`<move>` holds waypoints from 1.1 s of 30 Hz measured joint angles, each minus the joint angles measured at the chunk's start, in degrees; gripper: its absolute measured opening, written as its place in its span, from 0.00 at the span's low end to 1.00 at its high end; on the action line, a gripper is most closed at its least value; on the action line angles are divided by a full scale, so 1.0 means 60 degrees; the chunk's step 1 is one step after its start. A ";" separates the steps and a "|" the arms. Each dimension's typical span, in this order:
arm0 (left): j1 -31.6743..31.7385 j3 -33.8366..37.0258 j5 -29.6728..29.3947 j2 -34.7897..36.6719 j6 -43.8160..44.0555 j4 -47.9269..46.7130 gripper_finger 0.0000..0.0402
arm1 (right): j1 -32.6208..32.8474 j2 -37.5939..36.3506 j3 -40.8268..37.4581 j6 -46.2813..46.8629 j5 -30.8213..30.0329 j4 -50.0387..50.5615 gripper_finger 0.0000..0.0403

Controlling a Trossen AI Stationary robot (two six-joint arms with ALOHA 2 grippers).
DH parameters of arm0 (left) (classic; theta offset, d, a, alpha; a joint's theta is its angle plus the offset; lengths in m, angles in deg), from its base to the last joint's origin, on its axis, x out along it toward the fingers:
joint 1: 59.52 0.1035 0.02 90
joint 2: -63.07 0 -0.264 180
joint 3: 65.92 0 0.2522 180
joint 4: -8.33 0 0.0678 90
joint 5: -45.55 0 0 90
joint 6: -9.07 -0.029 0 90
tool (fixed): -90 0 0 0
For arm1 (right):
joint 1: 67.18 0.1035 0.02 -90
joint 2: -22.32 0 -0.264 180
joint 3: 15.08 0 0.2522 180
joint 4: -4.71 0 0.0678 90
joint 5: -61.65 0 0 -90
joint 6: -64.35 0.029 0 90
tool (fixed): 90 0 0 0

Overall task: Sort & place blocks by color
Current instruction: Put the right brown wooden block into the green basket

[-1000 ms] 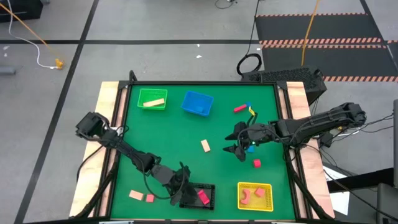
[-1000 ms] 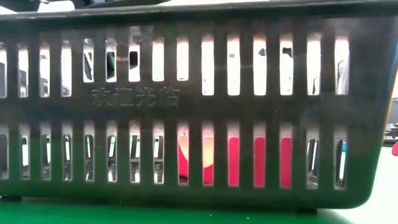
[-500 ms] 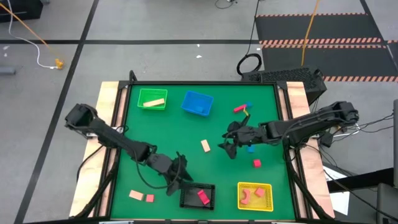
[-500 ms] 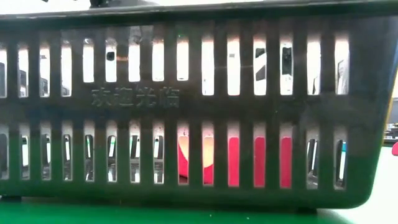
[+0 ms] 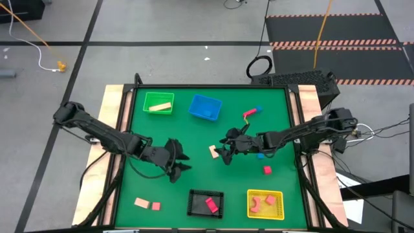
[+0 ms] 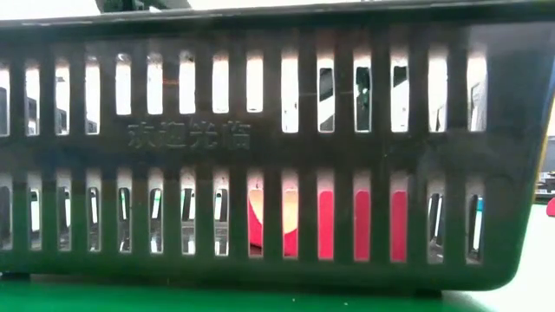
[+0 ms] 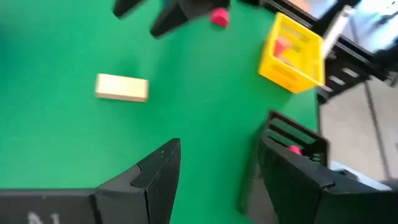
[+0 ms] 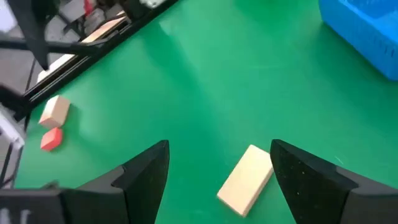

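In the high view my right gripper [image 5: 223, 153] is open beside a tan bar block [image 5: 213, 151] that lies flat at mid-table. The right wrist view shows this tan block [image 8: 247, 180] between my right gripper's [image 8: 219, 180] spread fingers, with a gap only on the left side. My left gripper [image 5: 176, 162] is open over bare mat, left of the tan block [image 7: 122, 87]. My left gripper [image 7: 219, 180] holds nothing. Loose blocks on the mat: pink-red [image 5: 248, 114], blue [image 5: 259, 110], blue [image 5: 261, 155], a pink-red cube [image 5: 267, 169], and a tan [image 5: 141, 202] and a pink-red [image 5: 156, 206] one near the front left.
The green basket [image 5: 158, 103] holds a tan block and the blue basket [image 5: 205, 107] stands beside it at the far side. The black basket [image 5: 205, 202] holds a pink-red block [image 6: 347, 225]; the yellow basket [image 5: 265, 204] holds pink-red blocks. The black basket's wall [image 6: 277, 104] fills the low view.
My left gripper has drawn away from the black basket, moving toward the far edge and a little left, now over bare mat. My right gripper has moved toward the table's left, from beside the blue block to the tan bar at mid-table.
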 joint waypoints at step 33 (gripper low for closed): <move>0.0106 0.0000 -0.0277 0.0068 0.0280 -0.1031 0.53 | 0.1767 0.3554 0.1752 0.0980 -0.5124 -0.0081 0.67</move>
